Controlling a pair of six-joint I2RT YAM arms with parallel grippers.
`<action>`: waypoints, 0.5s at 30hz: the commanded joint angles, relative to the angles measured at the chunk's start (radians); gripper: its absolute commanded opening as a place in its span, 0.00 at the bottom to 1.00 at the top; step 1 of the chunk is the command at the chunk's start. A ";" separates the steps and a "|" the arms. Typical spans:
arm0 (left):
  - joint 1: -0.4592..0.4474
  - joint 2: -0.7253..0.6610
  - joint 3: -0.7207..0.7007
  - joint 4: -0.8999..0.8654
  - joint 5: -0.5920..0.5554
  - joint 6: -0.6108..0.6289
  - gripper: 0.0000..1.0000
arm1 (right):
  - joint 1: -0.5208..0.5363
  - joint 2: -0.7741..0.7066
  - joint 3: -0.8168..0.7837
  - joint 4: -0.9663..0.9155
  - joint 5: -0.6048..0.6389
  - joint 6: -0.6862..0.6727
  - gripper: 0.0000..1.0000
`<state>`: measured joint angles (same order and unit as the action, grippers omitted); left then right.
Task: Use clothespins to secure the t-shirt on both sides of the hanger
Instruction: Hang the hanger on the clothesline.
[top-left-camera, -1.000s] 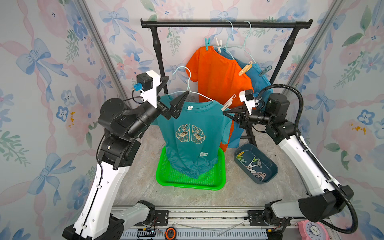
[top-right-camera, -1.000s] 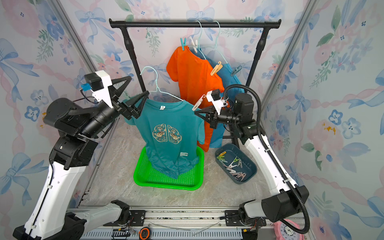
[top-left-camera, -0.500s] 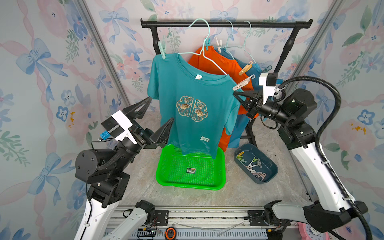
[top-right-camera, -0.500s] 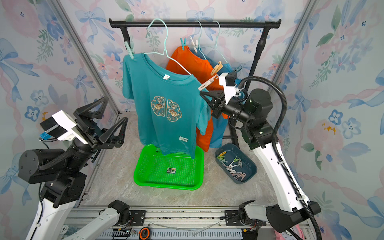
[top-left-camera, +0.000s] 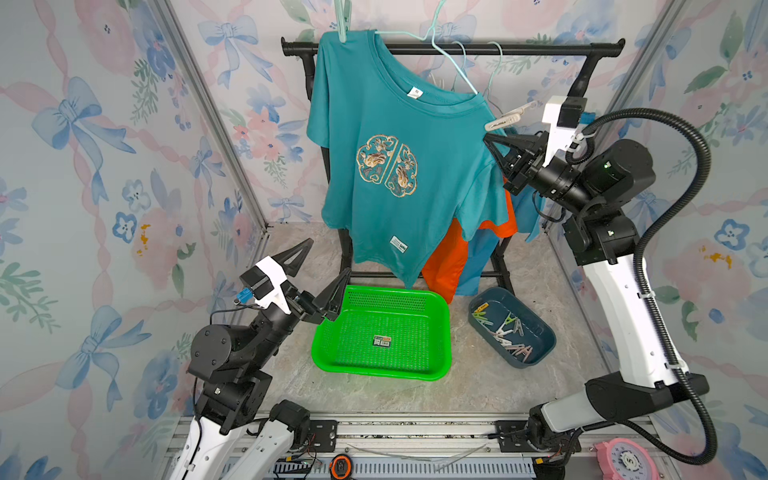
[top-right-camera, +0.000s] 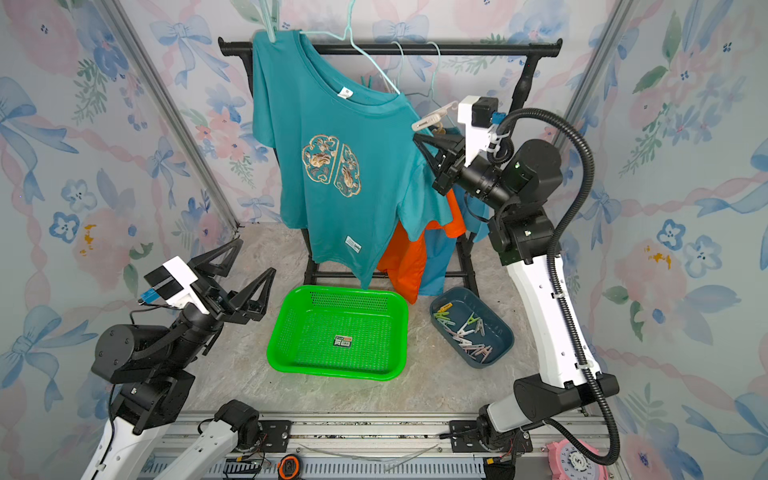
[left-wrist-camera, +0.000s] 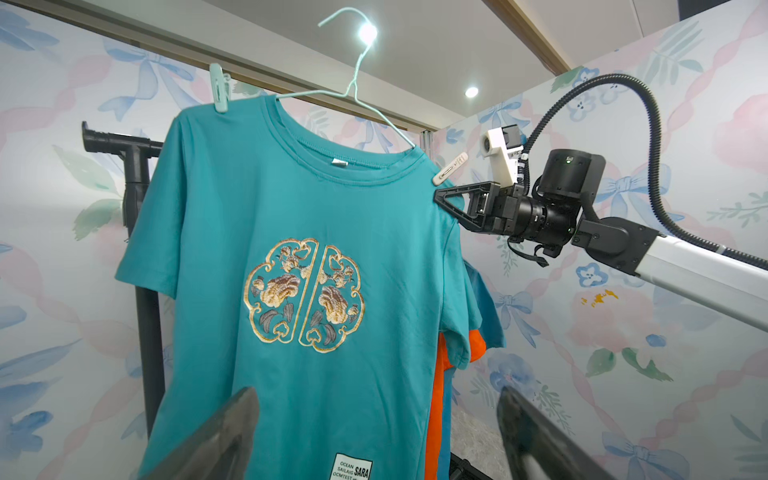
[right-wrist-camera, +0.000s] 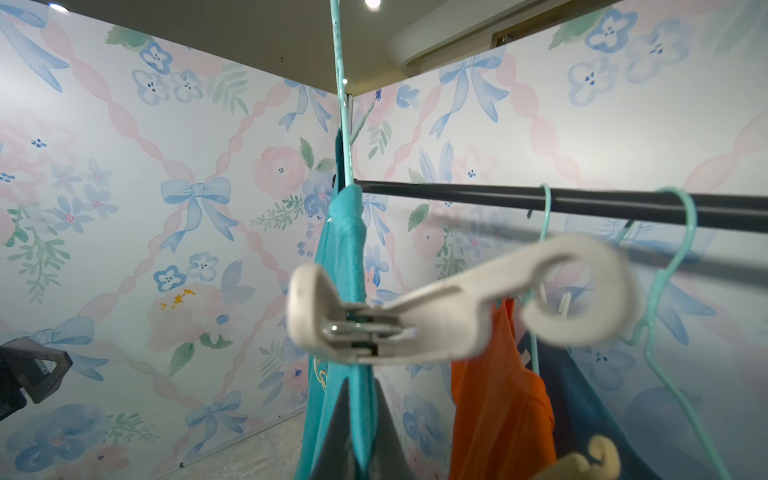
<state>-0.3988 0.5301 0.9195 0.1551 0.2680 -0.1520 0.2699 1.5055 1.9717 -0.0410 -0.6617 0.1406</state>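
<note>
T-shirt (top-left-camera: 436, 199) hangs tilted in both top views, with a mint clothespin (top-left-camera: 343, 20) on one shoulder and a cream clothespin (top-left-camera: 505, 120) on the other. Your right tool (top-left-camera: 492, 143) is clamped on that shoulder's fabric. Your left tool (top-left-camera: 328, 258) gapes wide and empty by the green basket (top-left-camera: 386, 316). The hanger (top-left-camera: 453, 62) hook is cut off here.

In the left wrist view the hook rests on no rail, so if you release, the shirt would likely drop.

In the right wrist view the cream clothespin is blurred and its bite is unclear.
</note>
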 joint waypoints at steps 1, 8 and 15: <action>-0.003 -0.031 -0.050 -0.009 -0.048 -0.005 0.92 | -0.025 -0.050 -0.072 0.083 -0.004 -0.016 0.00; -0.003 -0.039 -0.088 -0.015 -0.055 -0.006 0.92 | -0.055 -0.082 -0.161 0.082 0.011 -0.034 0.00; -0.003 -0.038 -0.099 -0.013 -0.063 -0.008 0.92 | -0.047 -0.067 -0.163 0.092 0.091 -0.001 0.00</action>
<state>-0.3988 0.4961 0.8284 0.1390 0.2161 -0.1516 0.2226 1.4658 1.7908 -0.0391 -0.6220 0.1177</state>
